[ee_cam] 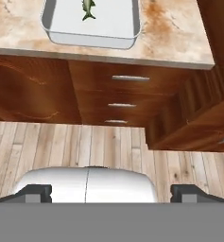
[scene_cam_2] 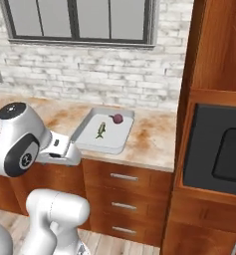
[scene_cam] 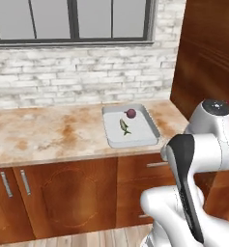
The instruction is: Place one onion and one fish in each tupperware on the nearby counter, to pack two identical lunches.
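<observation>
Pale grey tray [scene_cam: 144, 138] on counter [scene_cam: 43, 132], right of bare stone; inside, green fish [scene_cam: 124, 126] mid-tray, purple onion [scene_cam: 131, 113] just behind, apparently one lunch packed. Claw [ee_cam: 111, 191] spread wide, empty, hanging low before the drawers [ee_cam: 124, 92].

Base views flank tray [scene_cam: 111, 140] (shared) — hand view lower.

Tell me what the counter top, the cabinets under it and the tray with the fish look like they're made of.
The counter looks like polished stone: mottled beige with orange veining. The cabinets look like red-brown varnished wood, with visible grain and metal drawer handles. The tray is pale grey, smooth and uniform with rounded corners, probably plastic, though the render could pass for matte metal.
</observation>
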You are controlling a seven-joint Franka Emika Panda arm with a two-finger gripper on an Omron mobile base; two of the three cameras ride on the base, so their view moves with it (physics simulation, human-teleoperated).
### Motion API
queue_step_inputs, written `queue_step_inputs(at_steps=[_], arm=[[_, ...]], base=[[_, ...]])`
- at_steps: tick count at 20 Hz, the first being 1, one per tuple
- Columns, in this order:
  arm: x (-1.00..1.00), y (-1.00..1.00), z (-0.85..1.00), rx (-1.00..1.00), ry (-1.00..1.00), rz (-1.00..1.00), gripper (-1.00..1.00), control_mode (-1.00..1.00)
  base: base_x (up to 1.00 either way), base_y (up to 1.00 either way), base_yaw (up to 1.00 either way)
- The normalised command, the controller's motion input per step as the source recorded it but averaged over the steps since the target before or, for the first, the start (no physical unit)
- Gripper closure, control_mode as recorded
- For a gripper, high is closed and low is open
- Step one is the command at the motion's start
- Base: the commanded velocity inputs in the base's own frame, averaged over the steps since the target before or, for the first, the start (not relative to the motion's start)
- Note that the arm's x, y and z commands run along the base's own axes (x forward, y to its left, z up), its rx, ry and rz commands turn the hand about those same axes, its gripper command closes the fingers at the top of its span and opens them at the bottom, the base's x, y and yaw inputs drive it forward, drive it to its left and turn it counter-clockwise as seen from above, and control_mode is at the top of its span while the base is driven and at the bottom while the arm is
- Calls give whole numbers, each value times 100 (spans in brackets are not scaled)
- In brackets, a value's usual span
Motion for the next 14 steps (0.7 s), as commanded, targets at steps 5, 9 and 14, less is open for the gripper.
queue_step_inputs(at_steps=[5,9,14], arm=[[0,0,0,0,0,0,-100,100],[0,0,0,0,0,0,-100,100],[0,0,0,0,0,0,-100,100]], base=[[-58,-96,-1],[-54,-99,-3],[-56,-100,-3]])
